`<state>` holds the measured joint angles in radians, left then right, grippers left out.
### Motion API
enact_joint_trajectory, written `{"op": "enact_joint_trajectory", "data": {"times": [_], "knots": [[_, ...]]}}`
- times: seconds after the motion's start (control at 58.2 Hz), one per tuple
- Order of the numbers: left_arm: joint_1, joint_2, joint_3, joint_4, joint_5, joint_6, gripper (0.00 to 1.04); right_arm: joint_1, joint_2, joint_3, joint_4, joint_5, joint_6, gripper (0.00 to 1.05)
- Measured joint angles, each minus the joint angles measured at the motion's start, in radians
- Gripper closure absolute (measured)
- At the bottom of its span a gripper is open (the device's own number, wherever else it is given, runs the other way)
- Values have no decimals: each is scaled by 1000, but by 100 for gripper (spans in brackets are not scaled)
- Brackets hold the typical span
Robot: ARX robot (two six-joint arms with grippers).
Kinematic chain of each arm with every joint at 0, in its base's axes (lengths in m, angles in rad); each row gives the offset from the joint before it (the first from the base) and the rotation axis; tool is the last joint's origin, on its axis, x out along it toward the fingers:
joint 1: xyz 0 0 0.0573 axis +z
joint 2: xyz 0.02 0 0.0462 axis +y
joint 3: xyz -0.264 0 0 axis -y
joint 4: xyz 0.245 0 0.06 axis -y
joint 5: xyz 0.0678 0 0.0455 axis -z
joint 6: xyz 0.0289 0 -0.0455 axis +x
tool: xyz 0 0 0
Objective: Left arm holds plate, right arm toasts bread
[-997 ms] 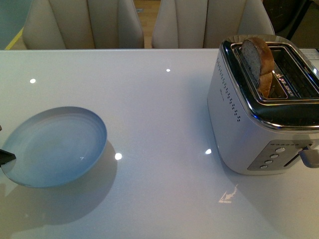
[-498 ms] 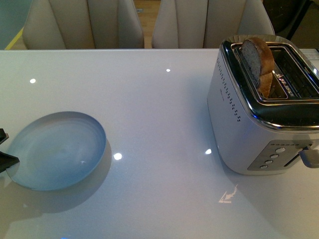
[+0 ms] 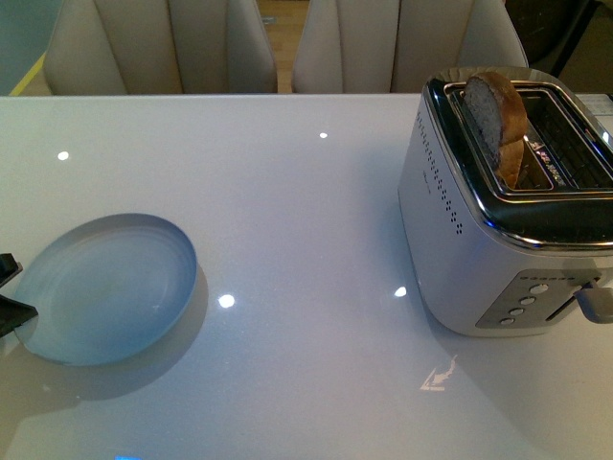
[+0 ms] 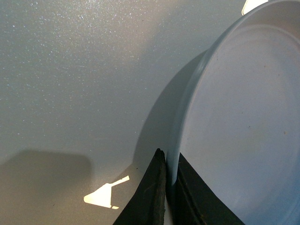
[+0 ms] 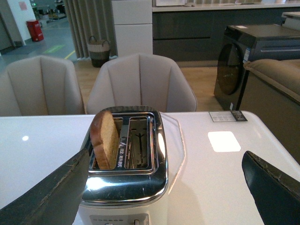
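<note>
The pale blue-grey plate (image 3: pixel 103 287) is at the left of the white table, lying nearly flat. My left gripper (image 3: pixel 8 305) is shut on its near-left rim; in the left wrist view the black fingers (image 4: pixel 150 197) pinch the plate (image 4: pixel 243 117) edge. The bread (image 3: pixel 496 120) stands upright in the left slot of the silver toaster (image 3: pixel 479 249) at the right. In the right wrist view the bread (image 5: pixel 105 140) sticks out of the toaster (image 5: pixel 126 183), and my right gripper (image 5: pixel 164 197) is open wide, above and in front of the toaster, holding nothing.
Beige chairs (image 3: pixel 163 43) line the table's far edge. The toaster lever (image 3: pixel 594 302) and buttons face the near side. A small card (image 5: pixel 227 116) lies on the table beyond the toaster.
The plate has come down lower and shifted slightly left in the left gripper. The toaster and bread have not moved.
</note>
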<state>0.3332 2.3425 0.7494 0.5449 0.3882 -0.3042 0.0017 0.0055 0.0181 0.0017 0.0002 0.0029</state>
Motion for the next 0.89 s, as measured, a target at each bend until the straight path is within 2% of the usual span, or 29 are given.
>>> {"op": "enact_joint_trajectory", "data": {"times": [0.052,0.395,0.636,0.67,0.894], "knots": [[0,0,0,0,-5,-4,100,0,0,0,0,0,0,9],[-2,-42,-20,-18,-18,-23,46,0,0,0,0,0,0,9],[5,-221,-76,-66,-27,-26,9,0,0,0,0,0,0,9],[4,-257,-79,-80,-33,-25,6,0,0,0,0,0,0,9],[-38,-509,-56,-180,-113,-56,7,0,0,0,0,0,0,9]]}}
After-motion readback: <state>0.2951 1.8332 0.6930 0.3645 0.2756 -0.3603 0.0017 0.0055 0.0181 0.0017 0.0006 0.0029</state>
